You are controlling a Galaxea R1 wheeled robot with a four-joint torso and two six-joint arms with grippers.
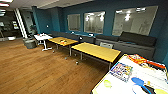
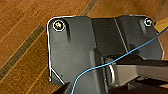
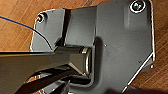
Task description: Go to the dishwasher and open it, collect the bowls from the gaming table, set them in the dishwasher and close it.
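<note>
- From the wrist views I cannot tell if the left or the right claw is open or closed; under both of them lies the brown wooden plank floor (image 2: pixel 22 50).
- Both arms seem to hang low beside the body, with the wrists over the floor, and neither reaches toward a table.
- In the head view, the long gaming table with plain white top (image 1: pixel 140 75) stands near, at the lower right corner.
- On it lie a colourful square board game (image 1: pixel 121 71), a small pale green bowl (image 1: pixel 107 83) and a flat blue paddle-shaped thing.
- I judge the step in hand is the arrival at this table to collect the bowls.
- The next move calls for a stop beside the table edge and lifting one arm over the closest bowl.
- Farther away stand two yellow-topped tables (image 1: pixel 96 51), well apart from the bowls.
</note>
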